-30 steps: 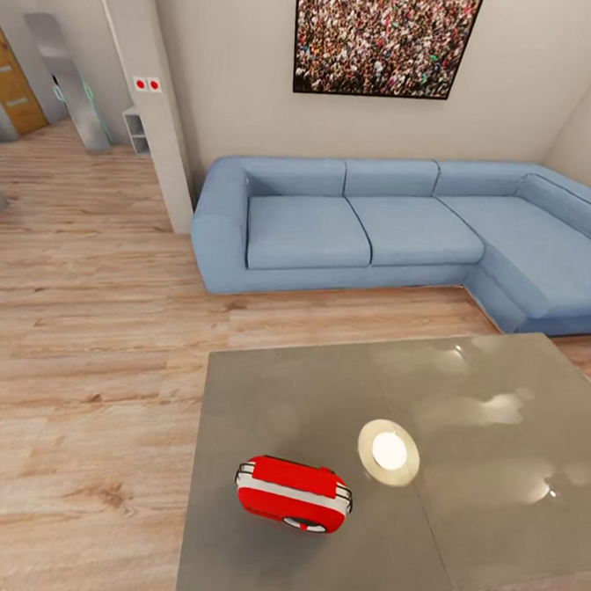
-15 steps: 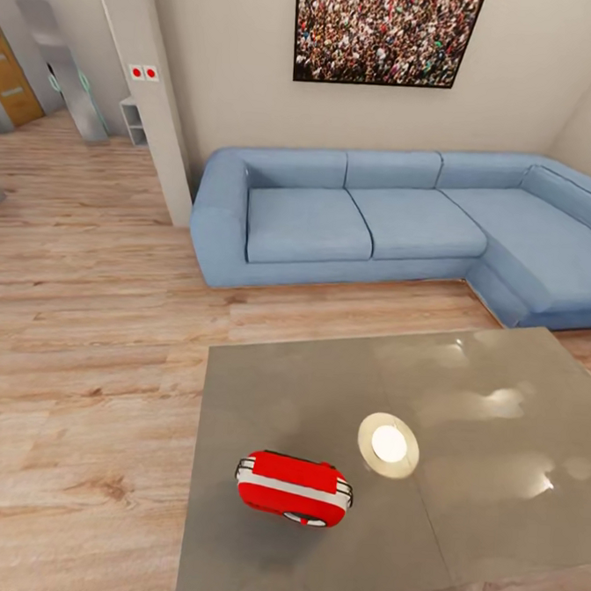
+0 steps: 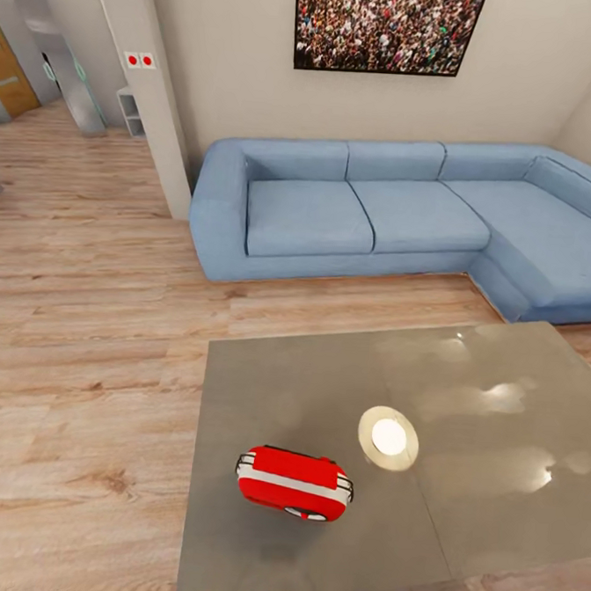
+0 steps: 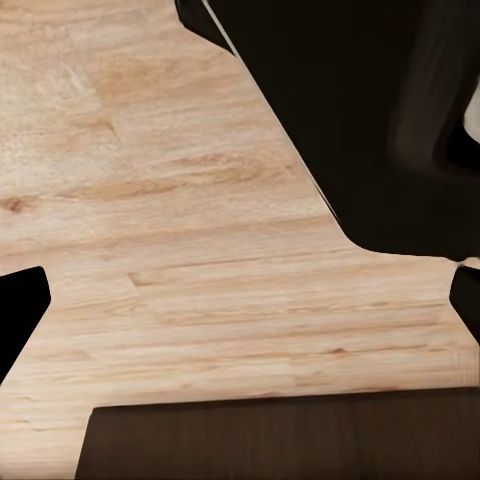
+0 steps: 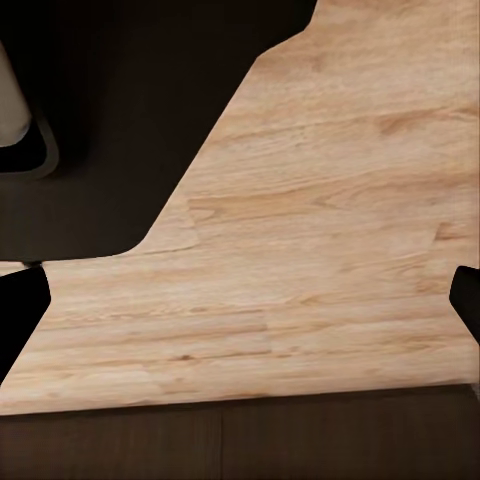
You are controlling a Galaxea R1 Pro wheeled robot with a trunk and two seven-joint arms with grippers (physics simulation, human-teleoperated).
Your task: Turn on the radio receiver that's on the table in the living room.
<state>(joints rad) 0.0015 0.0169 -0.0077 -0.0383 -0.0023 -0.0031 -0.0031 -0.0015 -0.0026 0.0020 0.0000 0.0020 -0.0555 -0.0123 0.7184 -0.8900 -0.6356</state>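
Head view: low square table with a glossy grey reflective top (image 3: 464, 404) in the foreground; a round bright reflection of a ceiling light (image 3: 389, 438) sits on its surface. Small glossy red rounded radio receiver with a white trim band and thin top handle (image 3: 293, 482) lies on the tabletop toward its near left part, tipped onto its back, dial face turned toward the camera and partly hidden at the lower edge. The reflection is just beside the radio, to its right and slightly beyond. Behind the table: light wood plank floor (image 3: 81, 333), then a big blue L-shaped sofa (image 3: 398, 219) against a beige wall with a framed crowd photograph (image 3: 385, 27). Grey wall corner with two small red switches (image 3: 139, 60) to the left of the sofa. Left wrist view: left gripper (image 4: 245, 305) shows as two dark fingertips at opposite picture edges, spread wide, nothing between them; only plank floor lies ahead of it, with a dark body part of the robot beside it and a dark edge beneath. Right wrist view: right gripper (image 5: 245, 305) likewise, dark fingertips far apart at the picture edges, holding nothing; plank floor ahead, dark robot structure to one side. Radio and table lie beyond what either wrist camera sees, so the radio's place relative to either gripper cannot be told.
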